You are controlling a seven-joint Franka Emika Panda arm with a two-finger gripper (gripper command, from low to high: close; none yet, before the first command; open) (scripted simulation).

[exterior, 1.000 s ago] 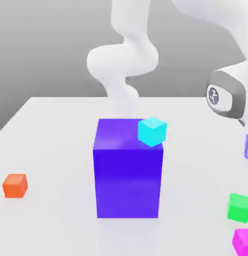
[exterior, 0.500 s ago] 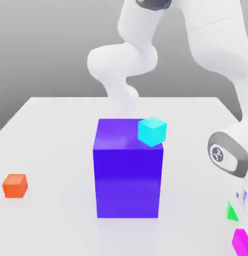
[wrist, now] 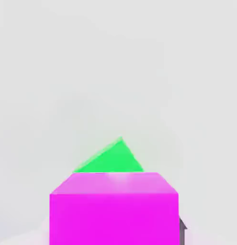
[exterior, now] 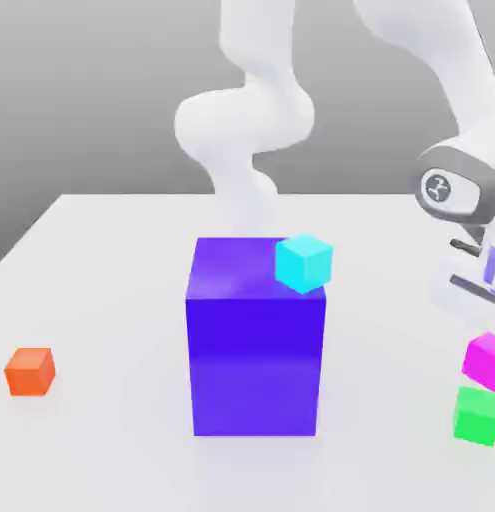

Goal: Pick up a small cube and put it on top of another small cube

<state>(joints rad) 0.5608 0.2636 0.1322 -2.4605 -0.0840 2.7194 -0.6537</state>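
The pink cube [exterior: 485,359] is off the table and in the air, which I judge to be the first half of the job done: it hangs at the exterior view's right edge, just above the green cube [exterior: 478,414] and a touch off to one side, with a thin gap between them as far as I can tell.

Going from big to small: the table [exterior: 101,300] carries the big blue block [exterior: 255,345] in the middle, well apart from my work. The arm [exterior: 431,70] comes down on the exterior view's right. The gripper [exterior: 481,300] sits directly over the pink cube, and from the hand view, where the pink cube [wrist: 114,208] sits close up with the green one [wrist: 110,160] peeking out behind it, I read the fingers as clamped on the pink cube. The cyan cube [exterior: 304,263] rests on the block's top corner and the orange cube [exterior: 30,370] lies far off; neither matters here.

What is left, in my view: line the pink cube squarely over the green one, lower it until they touch, then let go.
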